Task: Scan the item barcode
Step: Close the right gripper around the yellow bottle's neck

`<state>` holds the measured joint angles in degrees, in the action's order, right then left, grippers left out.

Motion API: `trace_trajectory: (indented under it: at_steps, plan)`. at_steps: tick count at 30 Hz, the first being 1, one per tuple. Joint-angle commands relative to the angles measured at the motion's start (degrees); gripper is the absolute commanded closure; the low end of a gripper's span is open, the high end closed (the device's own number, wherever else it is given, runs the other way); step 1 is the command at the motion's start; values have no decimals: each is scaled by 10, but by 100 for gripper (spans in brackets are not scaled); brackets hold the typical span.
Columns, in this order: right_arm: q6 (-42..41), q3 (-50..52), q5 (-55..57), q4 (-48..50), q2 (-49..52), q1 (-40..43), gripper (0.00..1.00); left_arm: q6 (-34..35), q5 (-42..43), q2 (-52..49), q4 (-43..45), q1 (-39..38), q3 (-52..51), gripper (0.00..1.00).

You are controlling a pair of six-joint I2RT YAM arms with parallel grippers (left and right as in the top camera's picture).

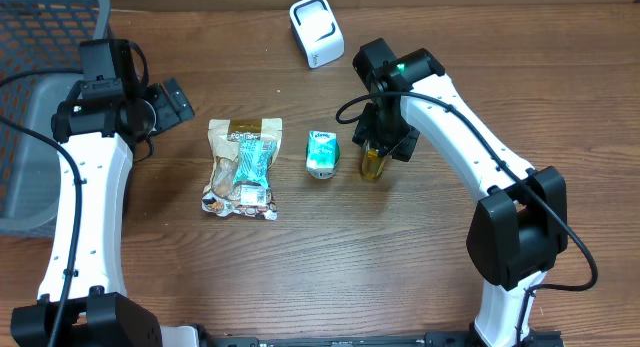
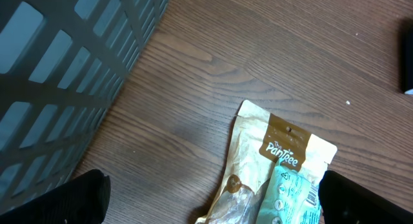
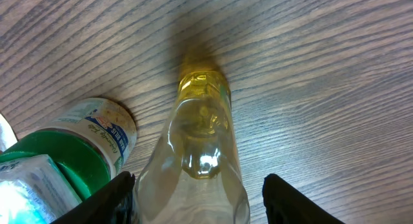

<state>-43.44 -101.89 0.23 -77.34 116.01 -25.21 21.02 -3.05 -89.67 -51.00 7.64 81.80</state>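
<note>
bottle (image 3: 204,130) partly cropped, right gripper (image 3: 199,185) — perhaps gripping

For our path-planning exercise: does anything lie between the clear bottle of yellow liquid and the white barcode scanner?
Nothing visible does. Only bare wooden table separates the clear bottle of yellow liquid from the white barcode scanner. The green-lidded tub sits beside the bottle, off that line.

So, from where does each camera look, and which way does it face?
Overhead: above the table, facing straight down; both arms, left claw and right claw show.
Left wrist: on the left arm, facing down at the snack pouch and grey basket; its fingertips show.
Right wrist: on the right arm, facing down at the yellow bottle between its fingertips.
Shared: overhead also shows the snack pouch and yellow bottle.
</note>
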Motion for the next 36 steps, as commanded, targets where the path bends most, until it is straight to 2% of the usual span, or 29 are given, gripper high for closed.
trace_trajectory:
  at_steps: [1, 17, 22, 36]
  plan:
    - [2, 0, 2, 1, -2, 0, 39, -2, -3, -2, 2, 6, 4, 0]
    - [2, 10, 1, 1, -2, 0, 45, -2, -3, -2, 2, 6, 4, 0]
    - [2, 10, 1, 1, -2, 0, 55, -2, -3, -2, 2, 6, 4, 1]
    - [15, 10, 2, 1, -2, 2, 59, -2, -3, -2, 2, 6, 4, 1]
